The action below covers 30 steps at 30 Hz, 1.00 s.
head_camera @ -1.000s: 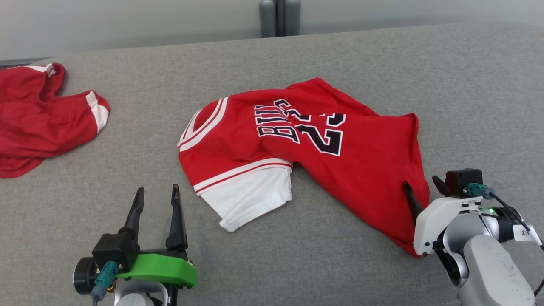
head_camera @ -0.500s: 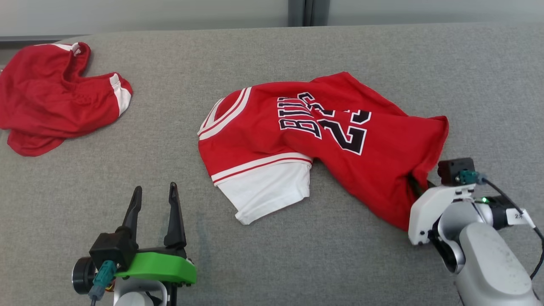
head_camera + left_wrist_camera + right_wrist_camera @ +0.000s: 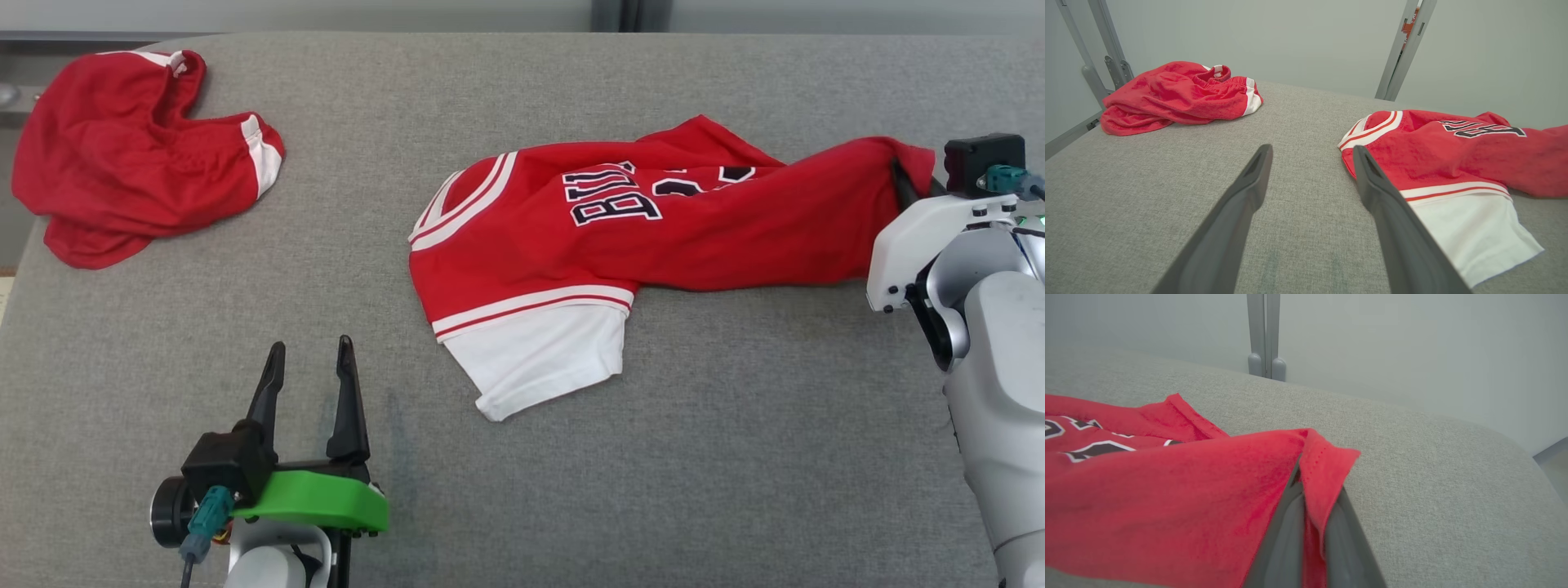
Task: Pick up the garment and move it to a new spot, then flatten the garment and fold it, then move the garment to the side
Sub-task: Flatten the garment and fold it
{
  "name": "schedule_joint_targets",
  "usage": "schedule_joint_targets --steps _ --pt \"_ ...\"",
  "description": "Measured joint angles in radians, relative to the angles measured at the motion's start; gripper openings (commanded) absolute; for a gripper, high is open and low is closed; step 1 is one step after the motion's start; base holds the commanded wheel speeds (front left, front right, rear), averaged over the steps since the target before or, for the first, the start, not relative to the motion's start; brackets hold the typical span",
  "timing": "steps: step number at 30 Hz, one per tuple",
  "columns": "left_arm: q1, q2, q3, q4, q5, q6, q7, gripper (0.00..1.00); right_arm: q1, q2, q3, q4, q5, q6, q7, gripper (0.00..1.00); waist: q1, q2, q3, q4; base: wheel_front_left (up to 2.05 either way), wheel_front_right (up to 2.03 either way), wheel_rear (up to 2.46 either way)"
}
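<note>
The garment (image 3: 563,245) is a red jersey with black lettering, white trim and a white sleeve, lying across the middle of the grey padded table (image 3: 735,457). Its hem corner at the right is lifted off the surface, pinched in my right gripper (image 3: 906,175), which is shut on it. In the right wrist view the red garment (image 3: 1167,486) drapes over the two closed fingers (image 3: 1286,535). My left gripper (image 3: 310,367) stands open near the front left, apart from the cloth. In the left wrist view its open fingers (image 3: 1249,183) point at bare table, the garment (image 3: 1437,155) just to their right.
A second red piece of clothing (image 3: 139,155) with white trim lies crumpled at the table's far left corner, also in the left wrist view (image 3: 1175,96). Grey frame posts (image 3: 1265,335) stand behind the table's far edge. Bare grey surface lies in front of the jersey.
My right gripper closed on the jersey's hem corner and lifted it up and toward the table's far edge, stretching the cloth. The head camera has shifted. The left gripper stayed still.
</note>
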Motion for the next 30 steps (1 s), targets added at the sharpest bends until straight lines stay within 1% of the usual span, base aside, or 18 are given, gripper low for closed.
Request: schedule_joint_targets --steps 5,6,7,8,9,14,21,25,28,30 --pt "-0.008 0.000 -0.006 0.003 -0.003 0.000 0.000 1.00 -0.037 0.000 -0.024 0.144 -0.006 0.000 -0.016 0.00 0.0000 0.0000 0.013 0.013 0.00 0.00 0.00" --pt "-0.010 0.000 -0.005 0.005 -0.003 0.001 0.000 1.00 -0.046 0.002 -0.032 0.169 -0.010 0.000 -0.025 0.04 0.0000 0.0000 0.015 0.013 0.00 0.00 0.00" --pt "-0.011 0.000 -0.003 0.005 -0.003 0.002 0.000 1.00 -0.053 0.005 -0.044 0.189 -0.013 0.000 -0.045 0.21 0.0000 0.0000 0.016 0.011 0.00 0.00 0.00" --pt "-0.012 0.000 -0.001 0.006 -0.002 0.002 0.000 1.00 -0.059 0.008 -0.053 0.200 -0.017 0.000 -0.069 0.62 0.0000 0.0000 0.017 0.009 0.00 0.00 0.00" --pt "-0.012 0.000 -0.001 0.008 0.000 0.002 0.000 1.00 -0.069 0.009 -0.063 0.211 -0.030 0.000 -0.104 1.00 0.0000 0.0000 0.017 0.005 0.00 0.00 0.00" --pt "-0.014 0.000 0.001 0.014 0.012 -0.003 0.000 1.00 -0.117 0.034 -0.095 0.252 -0.068 0.000 -0.250 1.00 0.0000 0.0000 0.014 -0.020 0.00 0.00 0.00" --pt "-0.028 0.000 0.009 0.027 0.030 -0.014 0.000 1.00 -0.139 0.062 -0.085 0.257 -0.080 0.000 -0.330 1.00 0.0000 0.0000 -0.015 -0.061 0.00 0.00 0.00" --pt "-0.028 0.000 0.013 0.037 0.032 -0.015 0.000 1.00 -0.104 0.085 -0.061 0.200 -0.052 0.000 -0.344 1.00 0.0000 0.0000 -0.045 -0.082 0.00 0.00 0.00" --pt "-0.022 -0.001 0.012 0.044 0.029 -0.016 0.000 1.00 -0.031 0.099 -0.044 0.141 -0.018 0.000 -0.348 1.00 0.0000 0.0000 -0.070 -0.096 0.00 0.00 0.00" --pt "-0.006 -0.001 0.008 0.048 0.018 -0.016 0.000 1.00 0.027 0.110 -0.034 0.079 0.003 0.000 -0.348 1.00 0.0000 0.0000 -0.089 -0.105 0.00 0.00 0.00"
